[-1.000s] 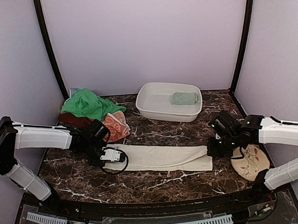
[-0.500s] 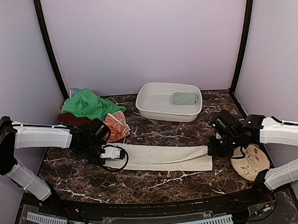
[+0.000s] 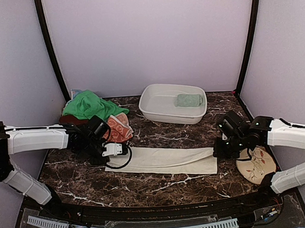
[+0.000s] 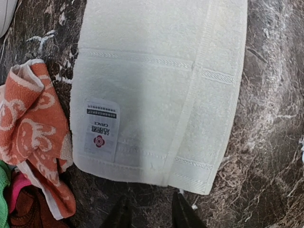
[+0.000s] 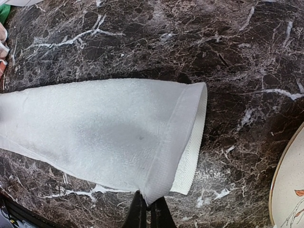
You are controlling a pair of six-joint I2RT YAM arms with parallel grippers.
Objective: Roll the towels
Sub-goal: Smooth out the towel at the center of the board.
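A long folded cream-white towel [image 3: 168,160] lies flat across the dark marble table. My left gripper [image 3: 113,152] hovers just off its left end, open and holding nothing. In the left wrist view the labelled towel end [image 4: 156,85] lies just beyond that gripper [image 4: 151,216]. My right gripper [image 3: 217,152] is shut on the towel's right front corner. The right wrist view shows the cloth [image 5: 95,128] pinched between its fingertips [image 5: 148,209]. A sage-green towel [image 3: 188,100] sits rolled in the basin. Bright green [image 3: 88,106] and orange [image 3: 120,127] towels are heaped at the back left.
The white basin [image 3: 157,109] stands at the back centre. A floral plate [image 3: 256,165] lies at the right, under my right arm. The orange towel [image 4: 33,123] lies right beside the cream towel's left end. Purple walls close in the back and sides.
My left gripper has opened and let go of the towel's left end, rising slightly. The right gripper keeps its hold, unmoved.
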